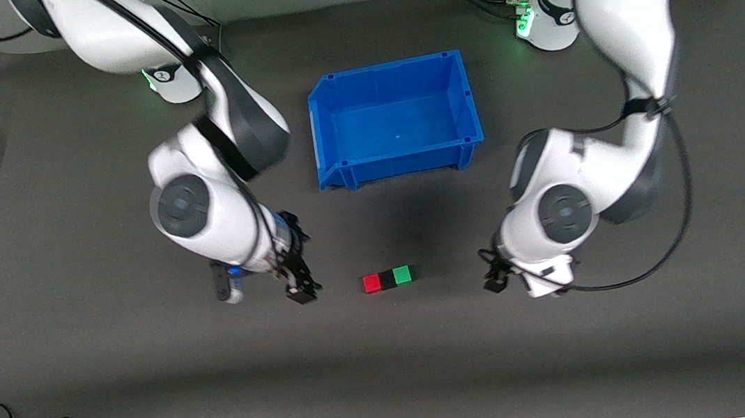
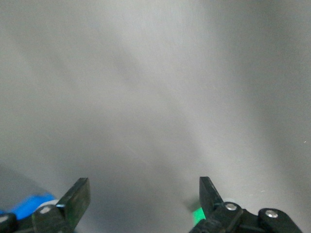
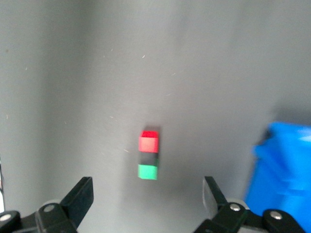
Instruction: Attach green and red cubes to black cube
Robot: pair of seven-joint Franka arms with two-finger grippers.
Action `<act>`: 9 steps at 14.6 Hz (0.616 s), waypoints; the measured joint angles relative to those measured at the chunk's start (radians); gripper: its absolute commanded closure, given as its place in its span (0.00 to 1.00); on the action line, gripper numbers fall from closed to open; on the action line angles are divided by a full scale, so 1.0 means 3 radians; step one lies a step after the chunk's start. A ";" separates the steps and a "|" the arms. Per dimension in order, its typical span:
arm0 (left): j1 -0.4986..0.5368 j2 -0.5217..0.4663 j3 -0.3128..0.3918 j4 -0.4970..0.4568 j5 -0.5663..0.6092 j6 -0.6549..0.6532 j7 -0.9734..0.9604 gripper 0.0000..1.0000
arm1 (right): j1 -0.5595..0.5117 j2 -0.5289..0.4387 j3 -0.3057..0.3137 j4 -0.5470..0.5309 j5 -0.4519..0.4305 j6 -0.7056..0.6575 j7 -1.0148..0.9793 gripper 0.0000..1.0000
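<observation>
Front view, cubes: three in one touching row on the mat (image 1: 83,382), one red cube (image 1: 372,283), one black cube (image 1: 388,279) between, one green cube (image 1: 403,274); the row lies nearer the camera than the single blue bin (image 1: 335,125).
Front view, my grippers: two; right gripper (image 1: 302,288) near the red end, left gripper (image 1: 495,278) near the green end, both apart from the row.
Left wrist view: my left fingers (image 2: 77,196) stand spread, gripping nothing.
Right wrist view: my right fingers (image 3: 80,194) are spread and empty, the row visible between them.
Risk: the row looks joined, I judge; a low sweep by either gripper could knock a cube loose.
</observation>
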 measured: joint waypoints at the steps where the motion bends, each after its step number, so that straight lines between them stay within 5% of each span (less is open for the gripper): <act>1: 0.0147 -0.0204 0.0001 -0.0188 -0.0002 -0.0015 0.0346 0.00 | -0.0058 -0.0174 -0.0003 -0.0003 0.0000 -0.0249 -0.0250 0.00; 5: 0.0658 -0.0809 0.0002 -0.0701 -0.0013 -0.0350 0.1704 0.00 | -0.0390 -0.0731 -0.0065 -0.0015 -0.0009 -0.1124 -0.1517 0.00; 9: 0.1007 -0.1198 0.0008 -0.0761 -0.0015 -0.0793 0.2643 0.00 | -0.0508 -0.1041 -0.0432 -0.0060 -0.0241 -0.1678 -0.3178 0.00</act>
